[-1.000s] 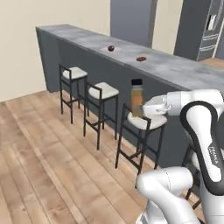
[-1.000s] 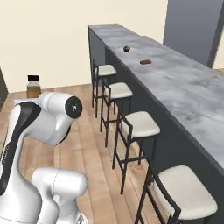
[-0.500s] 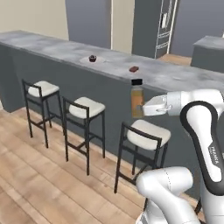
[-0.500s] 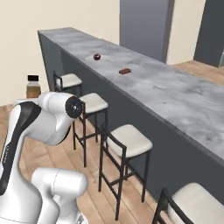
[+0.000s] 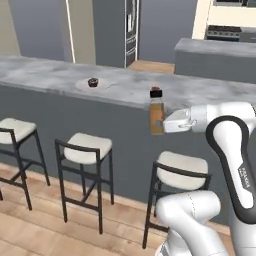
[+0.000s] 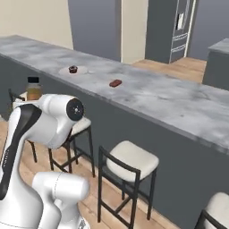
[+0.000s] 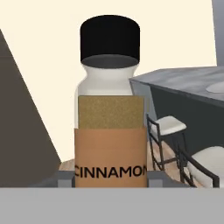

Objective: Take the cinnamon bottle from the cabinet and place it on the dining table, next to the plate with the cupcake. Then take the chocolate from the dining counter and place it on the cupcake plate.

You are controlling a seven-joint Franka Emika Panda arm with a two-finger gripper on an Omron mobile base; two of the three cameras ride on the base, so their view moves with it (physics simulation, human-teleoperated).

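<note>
While the fingers (image 5: 165,121) stay clamped on the bottle (image 5: 156,111), held upright in front of the desk (image 5: 120,89) edge and level with its top, the main risk I see is knocking the bottle's base against that edge if it goes forward without lifting. Set down too close, it could nudge the plate (image 5: 93,85) or the cupcake (image 5: 92,81). Stools (image 5: 85,145) line the desk's near side and may block the base. The chocolate (image 6: 115,83) lies apart from the plate on the marble top.
</note>
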